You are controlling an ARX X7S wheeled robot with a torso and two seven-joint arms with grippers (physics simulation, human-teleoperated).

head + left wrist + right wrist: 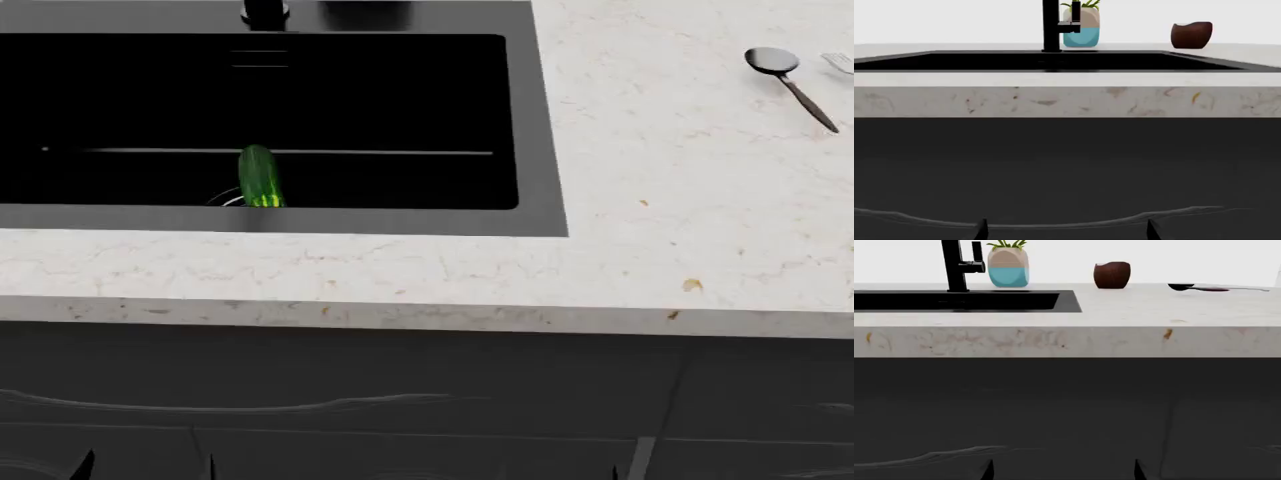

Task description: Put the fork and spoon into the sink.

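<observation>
The dark spoon (775, 64) lies on the pale stone counter at the far right, its handle pointing toward the front; it also shows as a low dark shape in the right wrist view (1187, 287). The pale fork (839, 62) is just beyond it, cut off by the frame edge. The black sink (541, 130) fills the back left and holds a green cucumber (259, 177). My left gripper (1067, 231) and right gripper (1063, 471) both hang open and empty below the counter edge, facing the dark cabinet front.
A black faucet (1051, 25) stands behind the sink (1054, 62), with a blue and beige plant pot (1084, 30) and a brown cup (1191, 35) on the counter's back. The counter's front edge (400, 312) overhangs the dark cabinet doors (400, 400).
</observation>
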